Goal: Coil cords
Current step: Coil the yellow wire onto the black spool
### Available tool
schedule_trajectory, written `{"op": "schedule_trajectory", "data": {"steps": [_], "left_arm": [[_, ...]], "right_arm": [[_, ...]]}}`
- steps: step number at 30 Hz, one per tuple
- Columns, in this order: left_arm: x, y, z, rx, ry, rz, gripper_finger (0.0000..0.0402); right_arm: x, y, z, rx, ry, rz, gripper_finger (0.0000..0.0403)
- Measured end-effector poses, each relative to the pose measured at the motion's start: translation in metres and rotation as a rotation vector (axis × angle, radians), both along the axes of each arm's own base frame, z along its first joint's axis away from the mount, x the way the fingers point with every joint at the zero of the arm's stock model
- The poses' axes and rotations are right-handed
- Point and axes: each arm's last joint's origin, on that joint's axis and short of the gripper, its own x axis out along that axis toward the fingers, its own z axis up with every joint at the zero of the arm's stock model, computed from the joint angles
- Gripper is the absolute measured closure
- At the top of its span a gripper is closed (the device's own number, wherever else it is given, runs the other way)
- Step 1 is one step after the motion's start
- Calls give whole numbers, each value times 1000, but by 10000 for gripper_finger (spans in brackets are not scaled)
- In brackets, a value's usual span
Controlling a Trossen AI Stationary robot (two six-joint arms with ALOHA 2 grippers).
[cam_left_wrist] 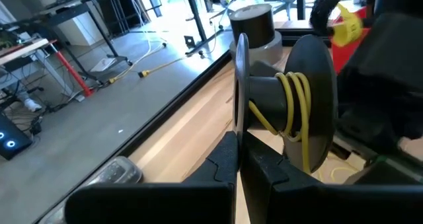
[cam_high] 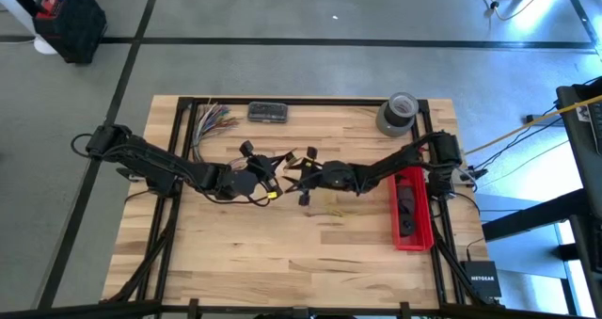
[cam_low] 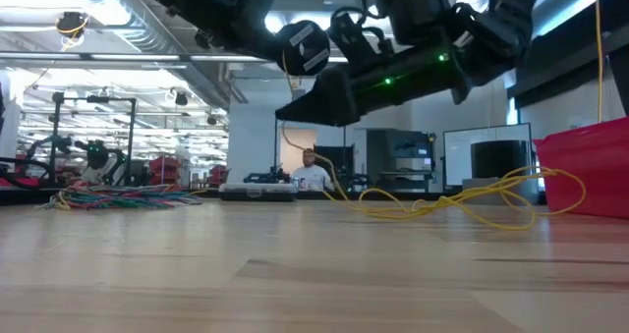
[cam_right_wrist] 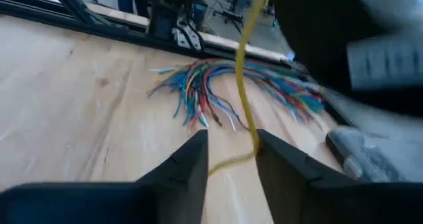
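While the left claw [cam_left_wrist: 239, 159] pinches the round black plastic spool [cam_left_wrist: 281, 98], the spread right claw [cam_right_wrist: 231, 161] should squeeze the thin yellow cord [cam_right_wrist: 246, 85] between its fingers — gently — keeping it tight.

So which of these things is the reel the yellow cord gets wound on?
Start at the wooden table and go to its middle, where the two dark arms meet. The reel is the black spool clamped in the left pincer, with a few turns of yellow cord around its core. Unlike the grey tape roll at the back edge, it has two flat black discs.
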Motion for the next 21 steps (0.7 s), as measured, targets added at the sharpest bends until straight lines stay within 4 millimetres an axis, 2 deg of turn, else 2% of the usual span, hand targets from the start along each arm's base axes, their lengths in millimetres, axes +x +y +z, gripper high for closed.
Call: {"op": "schedule_trajectory", "data": {"steps": [7, 14, 21], "left_arm": [[0, -5, 1, -2, -10, -16, 401], [-6, -20, 12, 49, -39, -63, 402], [-12, -27, 19, 44, -64, -88, 402]], "right_arm": [[1, 1, 0, -26, 27, 9, 389], [-10, 1, 0, 18, 51, -23, 394], [-30, 3, 21, 12, 38, -50, 391]]}}
